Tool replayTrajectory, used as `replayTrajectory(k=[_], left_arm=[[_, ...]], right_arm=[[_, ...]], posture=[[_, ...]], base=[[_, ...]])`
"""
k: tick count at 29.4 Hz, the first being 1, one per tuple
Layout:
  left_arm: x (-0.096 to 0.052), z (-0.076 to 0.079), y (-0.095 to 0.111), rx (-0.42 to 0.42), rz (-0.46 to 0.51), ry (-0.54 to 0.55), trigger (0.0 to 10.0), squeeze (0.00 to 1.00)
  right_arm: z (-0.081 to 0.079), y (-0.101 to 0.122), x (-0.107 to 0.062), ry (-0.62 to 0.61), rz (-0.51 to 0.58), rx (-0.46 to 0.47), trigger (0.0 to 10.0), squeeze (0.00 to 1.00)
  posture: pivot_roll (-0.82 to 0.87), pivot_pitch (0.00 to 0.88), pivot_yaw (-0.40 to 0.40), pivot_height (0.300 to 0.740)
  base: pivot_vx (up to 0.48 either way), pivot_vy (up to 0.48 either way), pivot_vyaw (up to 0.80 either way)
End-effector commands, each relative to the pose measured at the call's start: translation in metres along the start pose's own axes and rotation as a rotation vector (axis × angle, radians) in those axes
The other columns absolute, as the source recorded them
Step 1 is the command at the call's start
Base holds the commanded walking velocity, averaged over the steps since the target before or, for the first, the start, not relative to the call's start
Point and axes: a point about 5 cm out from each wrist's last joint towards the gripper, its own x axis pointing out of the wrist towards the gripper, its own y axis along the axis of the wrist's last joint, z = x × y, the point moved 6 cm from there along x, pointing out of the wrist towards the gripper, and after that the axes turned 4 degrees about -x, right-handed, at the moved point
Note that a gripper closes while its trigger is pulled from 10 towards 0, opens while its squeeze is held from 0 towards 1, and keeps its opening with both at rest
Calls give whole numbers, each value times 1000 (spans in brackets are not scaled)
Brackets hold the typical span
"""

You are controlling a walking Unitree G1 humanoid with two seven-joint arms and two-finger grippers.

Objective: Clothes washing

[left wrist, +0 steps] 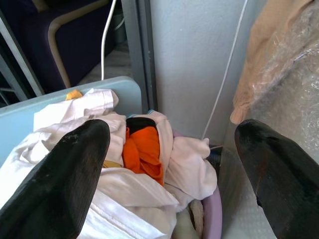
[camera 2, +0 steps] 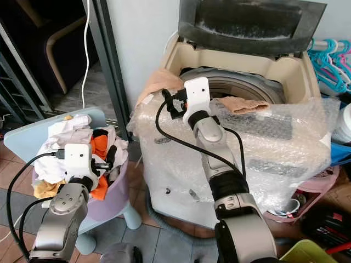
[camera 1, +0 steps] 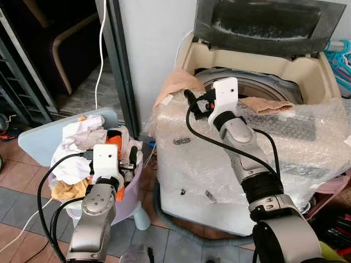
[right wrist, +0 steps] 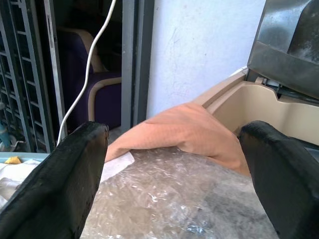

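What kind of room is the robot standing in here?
Most likely a home laundry corner. A top-loading washing machine stands open, wrapped in bubble wrap, a basket heaped with clothes sits beside it, and plastic hangers hang nearby.

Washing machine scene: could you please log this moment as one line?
right gripper: open, over peach cloth on washing machine rim | left gripper: open, above laundry basket

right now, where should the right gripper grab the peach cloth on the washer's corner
Probably the raised fold of the peach cloth, pinched from the front. It drapes over the washer rim's front left corner, humped above the bubble wrap, and the open right gripper already faces it.
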Motion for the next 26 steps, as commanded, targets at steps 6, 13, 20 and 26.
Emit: replayTrajectory(k=[6,13,20,26], left_arm=[[2,7,7,17,28,-24,10000,0],[-2,19,15,53,80,-85,10000,0],[-1,23,17,31,94,-109,10000,0],[-1,28,15,15,85,-120,10000,0]], right_arm=[[16,1,-10,-62,10,-23,10000,0],[23,-3,-20,-92,12,-63,10000,0],[24,-1,-21,-87,18,-63,10000,0],[20,-2,-16,-64,14,-65,10000,0]], posture=[[13,0,30,740],[4,0,28,740],[-16,0,20,740],[-13,0,14,740]], base=[[0,365,0],[0,0,0],[90,0,687],[347,0,160]])
